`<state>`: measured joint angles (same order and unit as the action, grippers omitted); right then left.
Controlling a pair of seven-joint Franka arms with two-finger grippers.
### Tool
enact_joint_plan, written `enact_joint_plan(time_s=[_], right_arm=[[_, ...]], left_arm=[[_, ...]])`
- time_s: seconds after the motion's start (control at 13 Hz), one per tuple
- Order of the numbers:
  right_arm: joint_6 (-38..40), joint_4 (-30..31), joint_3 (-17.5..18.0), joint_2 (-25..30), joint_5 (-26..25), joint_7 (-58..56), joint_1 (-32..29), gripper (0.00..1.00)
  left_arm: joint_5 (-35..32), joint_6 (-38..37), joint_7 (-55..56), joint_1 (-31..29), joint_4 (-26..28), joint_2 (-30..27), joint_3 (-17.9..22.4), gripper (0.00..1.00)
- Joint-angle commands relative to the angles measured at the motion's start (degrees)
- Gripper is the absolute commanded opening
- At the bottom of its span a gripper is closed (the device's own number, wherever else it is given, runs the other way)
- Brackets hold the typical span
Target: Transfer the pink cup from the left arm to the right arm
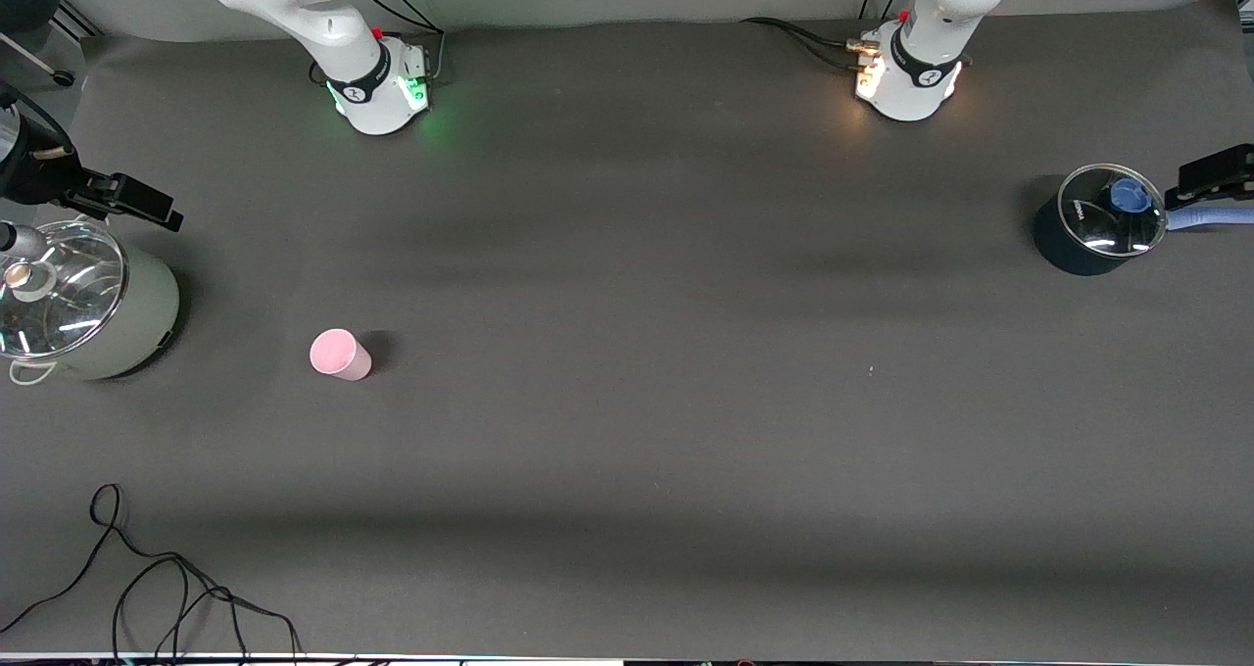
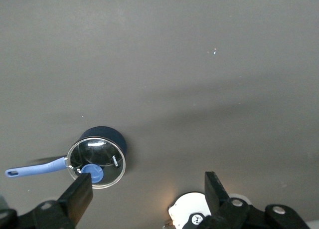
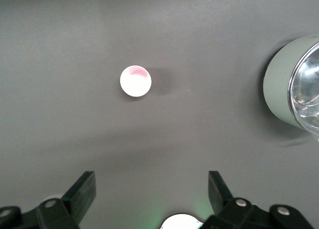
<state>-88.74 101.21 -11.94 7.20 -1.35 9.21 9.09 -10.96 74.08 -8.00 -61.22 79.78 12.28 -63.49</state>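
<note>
The cup (image 1: 340,355) stands upright on the tabletop (image 1: 627,431), just beside the green pot (image 1: 83,304), toward the right arm's end and nearer the front camera than it. The right hand (image 3: 152,196) hangs high over the cup, fingers spread, holding nothing. The left hand (image 2: 148,194), also spread and empty, hangs above the blue saucepan (image 2: 97,161).

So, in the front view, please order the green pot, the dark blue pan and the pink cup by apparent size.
1. Green pot, partly cut off at the edge.
2. Dark blue pan.
3. Pink cup, clearly the smallest.
</note>
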Motion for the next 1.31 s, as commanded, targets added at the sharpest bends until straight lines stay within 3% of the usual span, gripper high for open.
enact_joint_plan(time_s=[0.0,0.15,0.31,0.54,0.69,0.85,1.0,1.23], right_arm=[[1.12,-1.45,0.69,-0.78,-0.76,0.28,-0.65,1.00],[2.08,-3.37,1.75,-3.58,-1.28,-0.42,-1.70,1.00],[3.75,-10.47,4.72,-6.75,-1.29,-4.10,-3.63,1.00],[0.52,-10.69,6.92,-7.64,-0.94,-4.29,-4.78,1.00],[-0.64,-10.51,15.85,-7.81,-0.76,-4.03,-11.87,1.00],[-0.64,-10.33,15.03,-7.82,-1.20,-3.50,-9.81,1.00],[-0.64,-10.51,11.07,-7.82,-1.11,-3.76,-7.16,1.00],[-0.73,-10.68,10.98,-7.90,-0.85,-4.20,-7.25,1.00]], left_arm=[[1.55,0.63,0.44,13.97,1.25,-6.20,15.36,1.00],[5.41,1.41,0.44,25.73,2.30,-9.01,28.70,1.00],[6.21,3.17,0.44,39.00,5.02,-11.22,41.80,1.00],[6.21,3.88,0.53,57.65,5.73,-11.75,58.52,1.00],[7.18,4.93,0.71,64.26,6.43,-11.93,63.38,1.00],[7.62,5.72,3.06,69.72,6.44,-11.84,67.87,1.00],[9.80,6.16,3.34,69.57,6.18,-11.66,67.97,1.00],[12.45,6.78,2.91,67.29,5.82,-11.66,67.36,1.00]])
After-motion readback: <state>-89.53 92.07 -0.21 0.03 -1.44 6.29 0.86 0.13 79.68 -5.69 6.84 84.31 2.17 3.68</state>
